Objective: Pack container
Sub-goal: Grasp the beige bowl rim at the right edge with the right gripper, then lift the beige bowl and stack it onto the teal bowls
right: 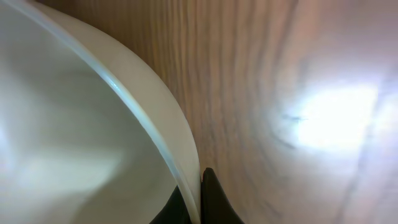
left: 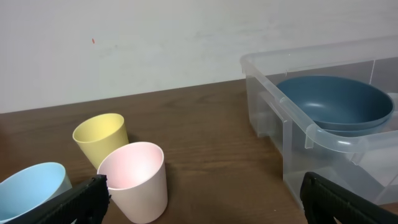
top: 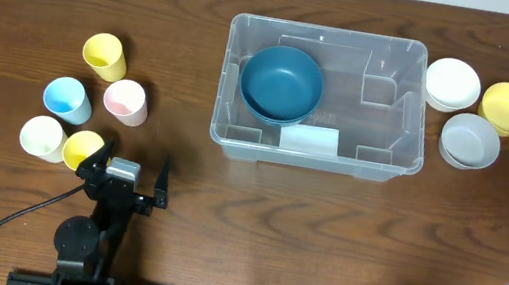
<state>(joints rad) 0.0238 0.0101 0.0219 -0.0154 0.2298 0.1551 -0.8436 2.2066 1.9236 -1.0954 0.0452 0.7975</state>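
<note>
Right pincer (right: 200,202) is clamped tight on the rim of a cream bowl (right: 74,124). On my right wrist feed the rim sits between the two dark fingertips. Left pincer (left: 205,202) is spread wide with nothing in it, down by the cups on the table (top: 319,253).

Cups, I count five, all upright, left of the container (top: 400,114):
- far yellow cup (top: 104,55)
- pink cup (top: 126,101)
- blue cup (top: 67,99)
- cream cup (top: 41,136)
- near yellow cup (top: 80,147), partly covered by the left pincer from overhead

Bowls, I count five:
- blue bowl (top: 281,84), inside the container
- white bowl (top: 452,83), right of the container
- yellow bowl (top: 508,108), right of the container
- grey bowl (top: 469,141), right of the container
- the cream bowl, at the overhead picture's right edge

I cannot tell whether a second blue one nests under the first.

One container: clear plastic, rectangular, rounded rim, moulded notches in the walls, white label (top: 309,139) on its floor by the near wall. It stands mid-table toward the far side, with the blue bowl in its left half.
</note>
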